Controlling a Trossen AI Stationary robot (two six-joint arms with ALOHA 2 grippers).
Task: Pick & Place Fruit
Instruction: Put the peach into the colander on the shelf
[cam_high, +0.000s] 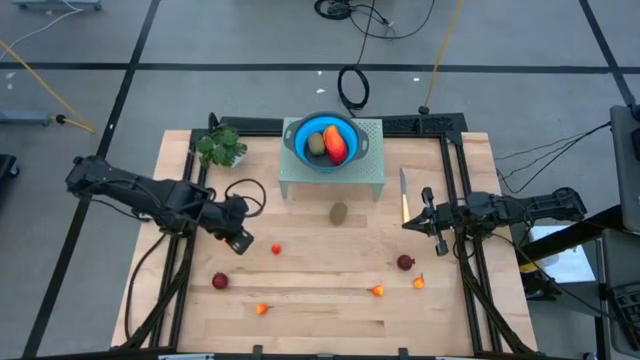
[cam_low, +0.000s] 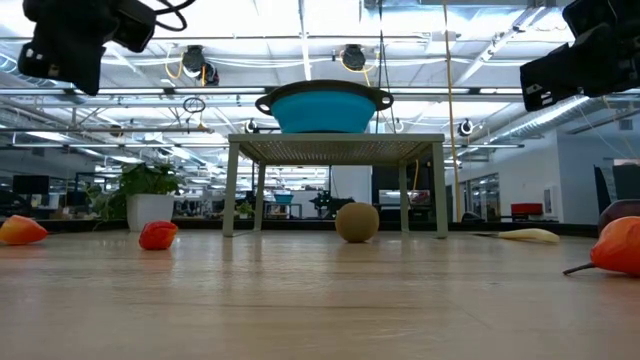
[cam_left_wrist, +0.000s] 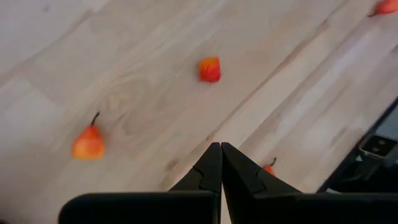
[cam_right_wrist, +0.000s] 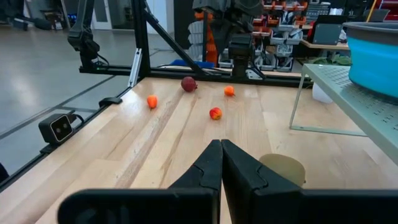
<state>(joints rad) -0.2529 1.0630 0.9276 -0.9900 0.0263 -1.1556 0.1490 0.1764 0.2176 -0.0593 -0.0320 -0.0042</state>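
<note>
Lying mid-frame on the wooden bench (cam_high: 330, 290), the brown oval kiwi-like fruit (cam_high: 339, 212) looks light, firm and roll-prone, best pinched across its middle; left gripper (cam_high: 243, 243) and right gripper (cam_high: 410, 224) are both closed, empty.

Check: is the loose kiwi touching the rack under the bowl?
Apart. In the high view, bare wood shows between the kiwi and the rack. The low view also shows it sitting clear between the rack's legs.
</note>
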